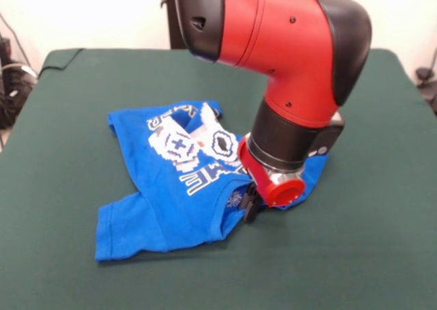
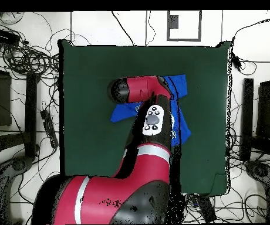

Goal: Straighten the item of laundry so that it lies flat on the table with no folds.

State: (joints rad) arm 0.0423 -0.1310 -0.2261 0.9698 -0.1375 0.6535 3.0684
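The bright blue T-shirt [image 1: 164, 194] lies rumpled on the dark green table [image 1: 355, 248], left of centre in the front view. Its white print [image 1: 183, 148] faces up and is creased by folds. One sleeve sticks out at the near left and the hem is turned over. My red and black arm comes down over the shirt's right part. The gripper [image 1: 250, 205] is low at the collar edge, mostly hidden under the red wrist. In the overhead view the arm covers most of the shirt [image 2: 179, 88], and the gripper does not show there.
Green table [image 2: 90, 76] surrounds the shirt on all sides. In the overhead view, cables [image 2: 26, 55] and dark equipment [image 2: 246, 117] lie on the floor beyond the table's edges.
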